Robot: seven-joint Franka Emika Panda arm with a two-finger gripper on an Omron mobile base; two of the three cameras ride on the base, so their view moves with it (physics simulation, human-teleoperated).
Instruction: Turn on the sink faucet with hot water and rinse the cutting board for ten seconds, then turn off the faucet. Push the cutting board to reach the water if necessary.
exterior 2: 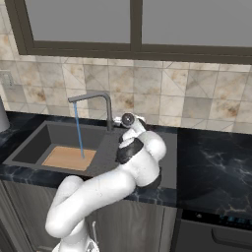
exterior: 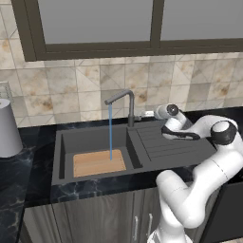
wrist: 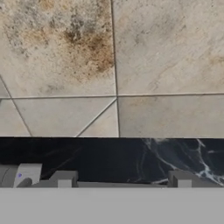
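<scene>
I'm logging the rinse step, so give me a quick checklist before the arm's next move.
1. Water running from the faucet: ok.
2. Stream lands on the cutting board: ok.
3. Board lies flat inside the sink: ok.
4. Hand next to the faucet's base, by the lever side: ok.
5. Hand open or shut: open.
6. Water is hot: cannot tell.

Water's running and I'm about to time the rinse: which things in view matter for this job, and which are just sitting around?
Job:
- sink faucet, running
- water, landing on the board
- cutting board, flat in the basin
- sink
- gripper, by the faucet's base

Bystanders:
- paper towel roll on the left counter
- tiled backsplash
- window
</scene>
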